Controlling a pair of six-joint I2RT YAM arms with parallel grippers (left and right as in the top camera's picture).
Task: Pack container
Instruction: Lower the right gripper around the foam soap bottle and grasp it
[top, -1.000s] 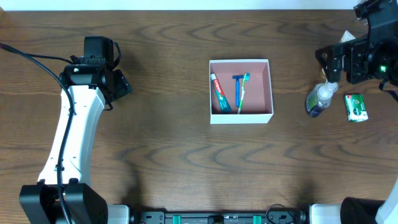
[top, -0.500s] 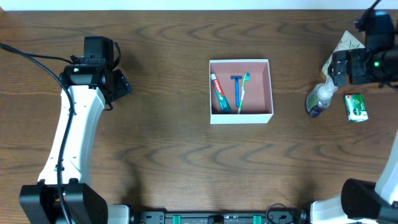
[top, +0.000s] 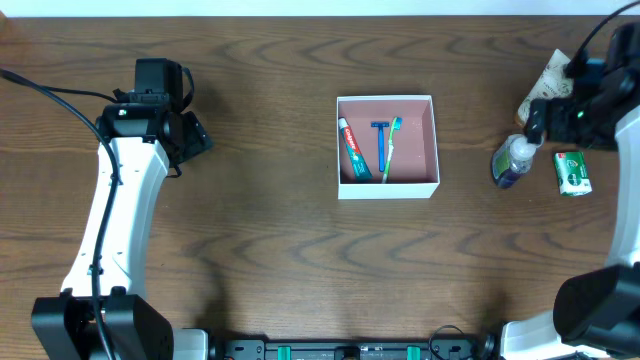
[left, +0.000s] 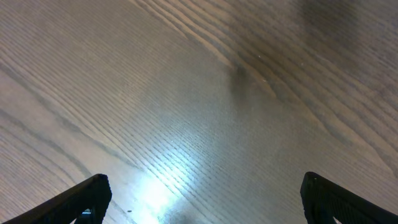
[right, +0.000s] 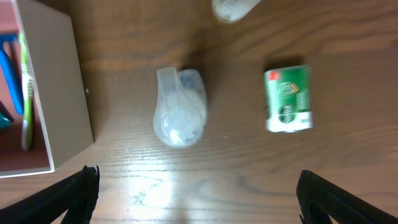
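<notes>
The container (top: 420, 140), a square white-walled box with a pink-brown inside, sits at the table's middle. It holds a toothpaste tube (top: 353, 150), a blue razor (top: 381, 143) and a green toothbrush (top: 392, 148). Its corner shows in the right wrist view (right: 56, 93). My right gripper (top: 560, 112) hangs open and empty above a clear bottle (top: 512, 160) and a green box (top: 572, 172). In the right wrist view the bottle (right: 180, 115) and the green box (right: 288, 99) lie ahead of the open fingers (right: 199, 199). My left gripper (top: 185, 140) is open and empty over bare wood (left: 205, 199).
A white tube (top: 548, 75) lies at the far right behind the bottle; its end shows in the right wrist view (right: 231, 7). The left arm stretches along the table's left side.
My right arm has moved down and toward the front, uncovering the white tube. The left arm and the container have not moved.
</notes>
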